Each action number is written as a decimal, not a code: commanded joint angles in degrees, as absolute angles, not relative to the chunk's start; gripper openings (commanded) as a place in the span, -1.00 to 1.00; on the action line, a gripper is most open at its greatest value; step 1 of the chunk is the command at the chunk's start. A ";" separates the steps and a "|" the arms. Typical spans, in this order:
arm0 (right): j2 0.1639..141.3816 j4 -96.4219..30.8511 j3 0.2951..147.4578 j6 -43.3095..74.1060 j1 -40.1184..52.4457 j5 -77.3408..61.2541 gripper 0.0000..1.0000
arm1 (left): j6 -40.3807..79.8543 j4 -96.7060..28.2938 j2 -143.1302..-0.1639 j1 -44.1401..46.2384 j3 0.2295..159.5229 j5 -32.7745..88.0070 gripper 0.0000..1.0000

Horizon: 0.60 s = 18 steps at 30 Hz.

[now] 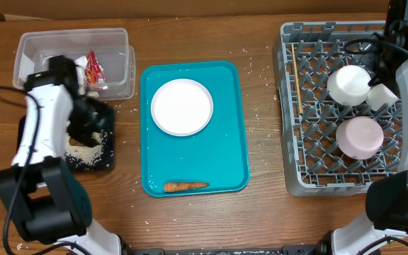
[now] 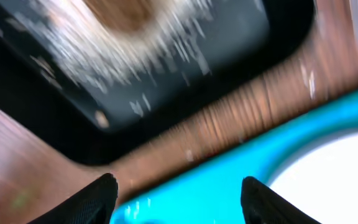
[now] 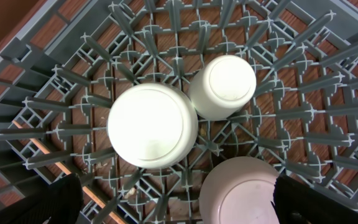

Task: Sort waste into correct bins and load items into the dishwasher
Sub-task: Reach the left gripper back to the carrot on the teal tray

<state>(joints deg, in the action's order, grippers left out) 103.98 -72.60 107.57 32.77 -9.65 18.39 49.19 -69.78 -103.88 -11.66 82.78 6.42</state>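
Wooden table (image 1: 261, 212): teal tray (image 1: 197, 159), rice (image 1: 85, 153) on black tray (image 1: 105, 115).

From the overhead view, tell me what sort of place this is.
Probably a tabletop dish-clearing test station: a wooden table carrying a grey dish rack with upturned bowls, a teal tray with a plate and carrot, and a clear tub holding a wrapper.

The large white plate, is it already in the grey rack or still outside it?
Outside. The plate lies flat on the teal tray, apart from the grey rack at the right.
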 commanded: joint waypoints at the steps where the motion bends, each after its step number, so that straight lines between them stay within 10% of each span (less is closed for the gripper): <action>1: 102.98 -72.31 107.96 33.04 -9.76 18.81 1.00 | 43.31 -72.31 -101.23 -4.23 83.72 10.41 0.34; 18: 102.98 -72.31 107.96 33.04 -9.76 18.81 1.00 | 32.73 -70.39 -101.25 32.49 72.34 6.87 0.68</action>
<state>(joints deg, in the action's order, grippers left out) 103.98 -72.62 107.57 32.80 -9.65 18.39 35.92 -70.63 -102.76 30.55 74.02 8.12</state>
